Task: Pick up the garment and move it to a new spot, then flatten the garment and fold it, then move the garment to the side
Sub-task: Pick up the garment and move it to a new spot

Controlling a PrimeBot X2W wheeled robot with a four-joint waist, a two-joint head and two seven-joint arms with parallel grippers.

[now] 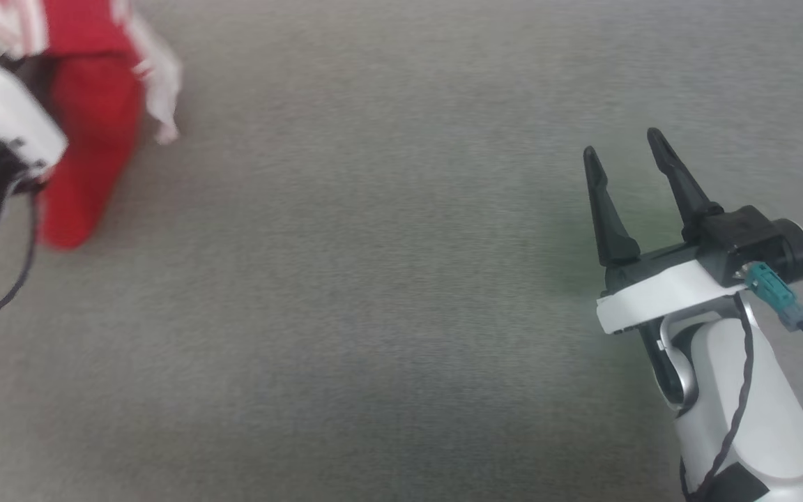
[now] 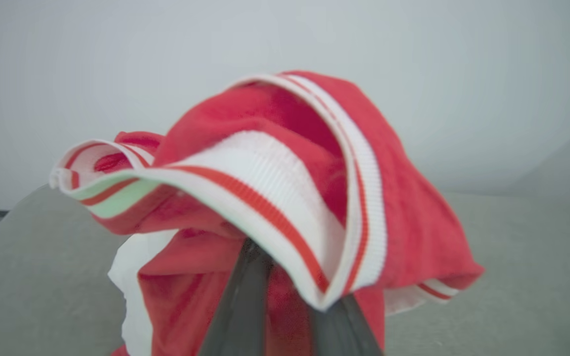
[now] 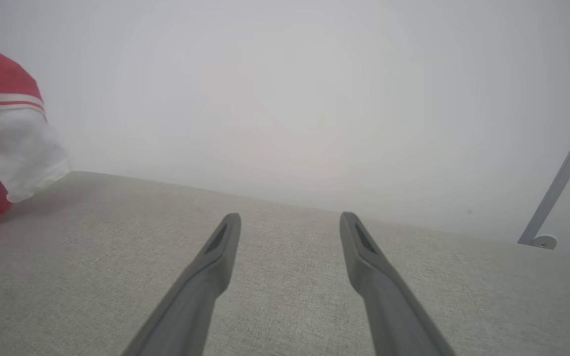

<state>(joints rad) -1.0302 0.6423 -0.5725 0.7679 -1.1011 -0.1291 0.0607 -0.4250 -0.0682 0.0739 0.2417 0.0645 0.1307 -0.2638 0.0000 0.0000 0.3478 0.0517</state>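
Left gripper has its two fingers drawn together on a bunch of the one garment, whose striped trim flops over the fingertips. Beneath it spreads a single grey fabric surface, bare between the two grippers. Well off to its right, the right gripper hovers over that surface with fingers spread, empty. Farther right still, one slanted metal bar shows before the pale wall.
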